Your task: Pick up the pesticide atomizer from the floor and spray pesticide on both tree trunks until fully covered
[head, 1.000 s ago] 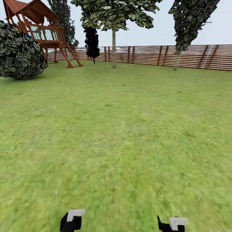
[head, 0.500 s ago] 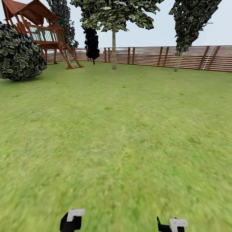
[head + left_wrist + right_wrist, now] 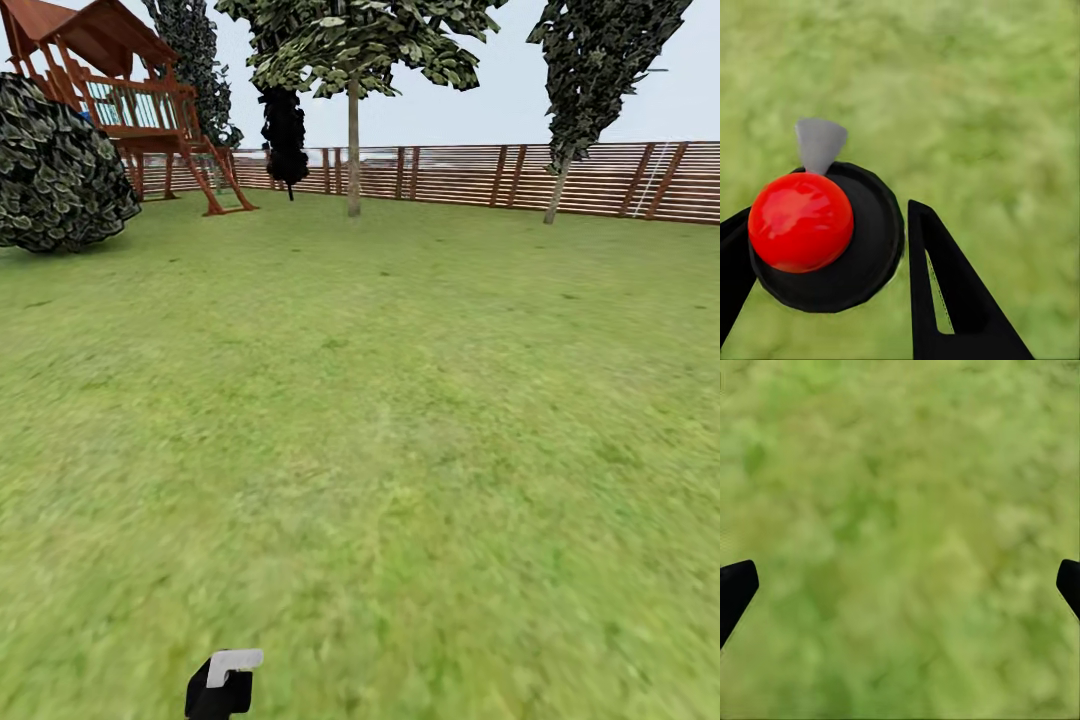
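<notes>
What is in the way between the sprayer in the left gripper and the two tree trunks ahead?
Nothing visible. Open lawn runs from the left gripper, whose jaws hold the atomizer, to the tree trunk ahead and the leaning trunk by the fence.

Left gripper (image 3: 825,247) jaws clamped, right gripper (image 3: 900,589) jaws spread

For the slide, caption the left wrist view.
Left gripper shut on the red-topped atomizer above the lawn.
</notes>
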Robot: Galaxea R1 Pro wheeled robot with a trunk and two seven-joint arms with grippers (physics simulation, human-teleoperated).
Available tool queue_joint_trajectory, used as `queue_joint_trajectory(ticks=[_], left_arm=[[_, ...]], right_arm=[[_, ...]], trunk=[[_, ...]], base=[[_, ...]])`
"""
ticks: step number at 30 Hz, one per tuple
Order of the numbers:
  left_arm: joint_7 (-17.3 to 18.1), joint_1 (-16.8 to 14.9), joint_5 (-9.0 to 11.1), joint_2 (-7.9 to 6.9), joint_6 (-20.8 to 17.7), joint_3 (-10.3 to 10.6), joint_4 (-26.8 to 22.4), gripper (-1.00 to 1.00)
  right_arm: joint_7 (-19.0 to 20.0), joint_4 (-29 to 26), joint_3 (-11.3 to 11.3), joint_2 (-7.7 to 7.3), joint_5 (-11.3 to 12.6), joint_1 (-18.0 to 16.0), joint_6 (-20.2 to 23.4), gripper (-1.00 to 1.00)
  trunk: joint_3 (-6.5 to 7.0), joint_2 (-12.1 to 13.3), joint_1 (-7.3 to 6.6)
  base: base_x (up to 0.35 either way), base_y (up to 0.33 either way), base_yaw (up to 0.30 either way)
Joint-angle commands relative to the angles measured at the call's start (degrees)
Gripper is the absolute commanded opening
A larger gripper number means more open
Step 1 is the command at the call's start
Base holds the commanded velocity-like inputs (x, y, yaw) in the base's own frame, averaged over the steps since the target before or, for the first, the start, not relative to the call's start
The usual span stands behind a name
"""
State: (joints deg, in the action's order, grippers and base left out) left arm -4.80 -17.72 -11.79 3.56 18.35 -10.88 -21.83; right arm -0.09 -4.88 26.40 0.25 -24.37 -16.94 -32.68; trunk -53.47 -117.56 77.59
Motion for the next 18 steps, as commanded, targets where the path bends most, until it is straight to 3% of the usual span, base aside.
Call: queue_joint_trajectory(ticks=[1,8,18], left_arm=[[-0.21,-0.04,-0.61,0.05,0.20,-0.28,0.04,-1.00],[-0.21,-0.04,-0.60,0.05,0.20,-0.28,0.04,-1.00],[-0.21,-0.04,-0.65,0.05,0.20,-0.28,0.04,-1.00]], right_arm=[[-0.01,-0.02,0.50,0.06,-0.46,-0.02,-0.37,1.00],[-0.07,0.04,0.58,-0.03,-0.50,1.25,-11.74,1.00],[0.11,1.53,0.59,-0.16,-0.63,1.47,-12.41,1.00]], trunk=[[-0.05,-0.02,0.03],[-0.05,-0.02,0.03],[-0.05,-0.02,0.03]], base=[[0.342,0.000,0.000],[0.342,0.000,0.000],[0.342,0.000,0.000]])
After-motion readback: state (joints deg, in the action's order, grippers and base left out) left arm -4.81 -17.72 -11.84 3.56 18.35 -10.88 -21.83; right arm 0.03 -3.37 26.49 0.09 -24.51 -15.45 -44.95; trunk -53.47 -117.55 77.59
